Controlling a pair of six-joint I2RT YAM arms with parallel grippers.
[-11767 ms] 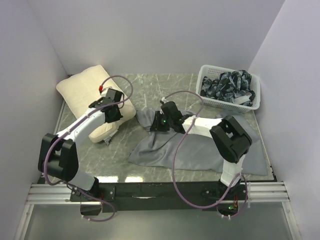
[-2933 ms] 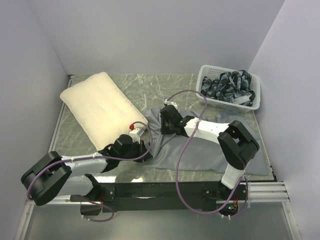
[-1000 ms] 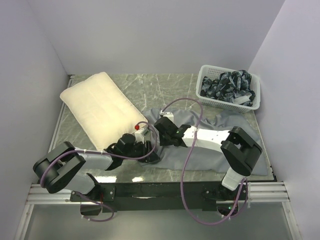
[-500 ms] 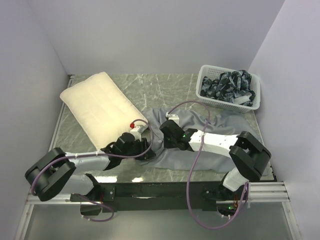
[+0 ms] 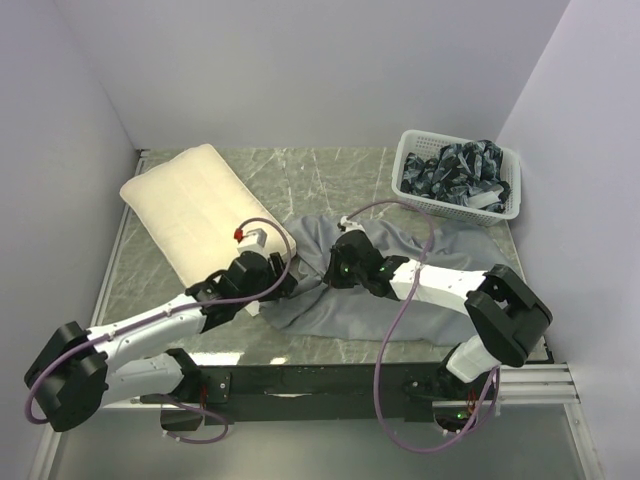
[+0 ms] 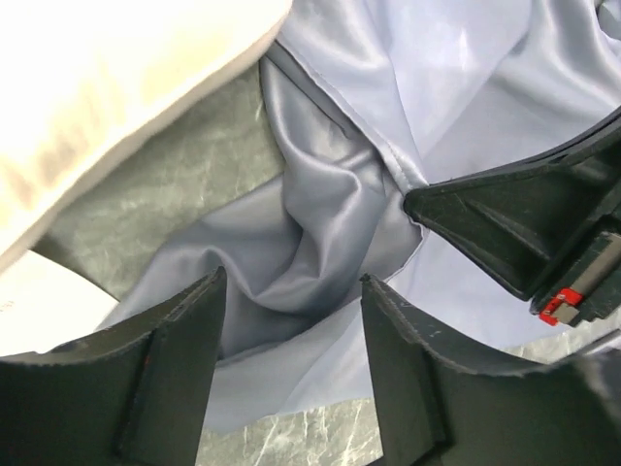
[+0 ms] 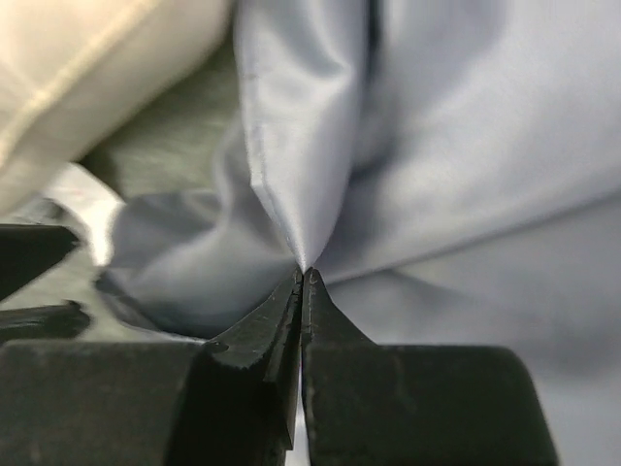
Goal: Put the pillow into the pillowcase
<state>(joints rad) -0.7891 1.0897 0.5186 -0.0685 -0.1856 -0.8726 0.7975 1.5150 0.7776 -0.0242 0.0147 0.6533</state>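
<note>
The cream pillow (image 5: pixel 200 215) lies flat at the table's back left. The grey pillowcase (image 5: pixel 410 300) is spread to its right, its rumpled left end near the pillow's corner. My right gripper (image 5: pixel 336 272) is shut on a raised fold of the pillowcase (image 7: pixel 320 146), pinched at the tips (image 7: pixel 303 277). My left gripper (image 5: pixel 283 284) stands open just left of it. Its fingers (image 6: pixel 184 369) straddle a loose fold of the grey cloth (image 6: pixel 310 252) without closing on it. The pillow's edge (image 6: pixel 107 87) shows at the upper left of the left wrist view, and the right gripper (image 6: pixel 514 223) at the right.
A white basket (image 5: pixel 450 210) of dark patterned cloths stands at the back right. Walls close in the left, back and right sides. Bare marble table (image 5: pixel 330 180) shows behind the pillowcase. Purple cables loop over both arms.
The right gripper has closed on a pillowcase fold, slightly nearer the front. The left gripper opened partway and moved to the right and toward the front.
</note>
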